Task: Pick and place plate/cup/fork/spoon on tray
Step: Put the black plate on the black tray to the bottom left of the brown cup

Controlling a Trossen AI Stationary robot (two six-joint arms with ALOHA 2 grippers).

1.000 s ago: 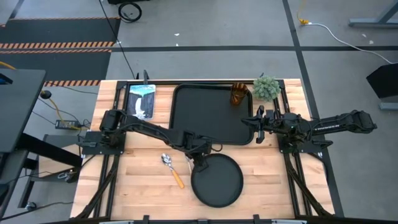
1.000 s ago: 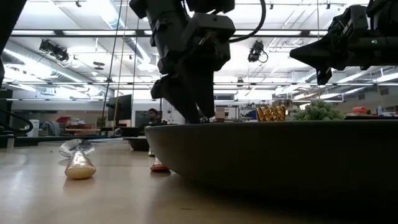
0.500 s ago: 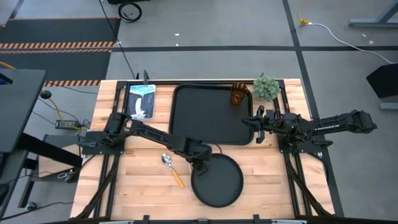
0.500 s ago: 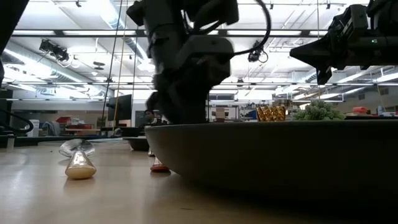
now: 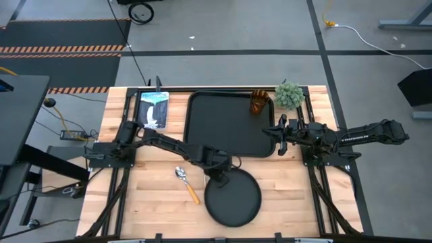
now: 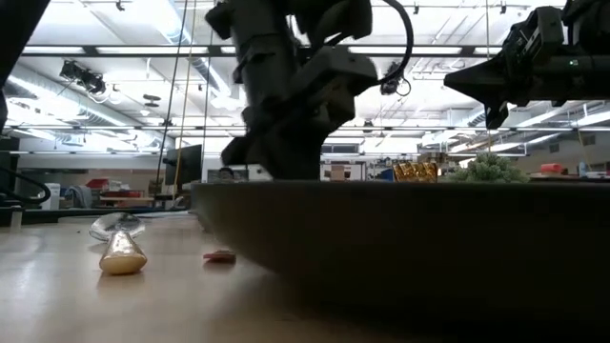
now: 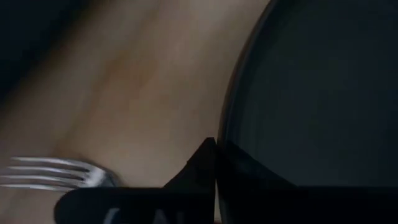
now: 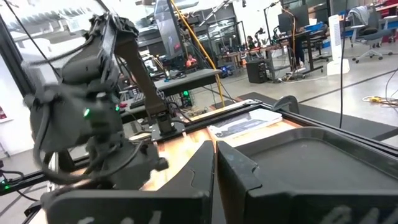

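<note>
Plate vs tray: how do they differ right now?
The plate is round; the tray is rectangular with rounded corners. The plate is smaller, about half the tray's width. The left gripper is at the plate's far rim; the cup stands on the tray, with the right gripper hanging over its right edge. Both are black and rimmed, but only the plate is empty.

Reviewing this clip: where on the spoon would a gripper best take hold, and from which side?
Grip the spoon on its orange handle, coming straight down from above. It lies flat on the table, apart from the plate, and the narrow, straight handle fits between the fingers better than the rounded bowl.
</note>
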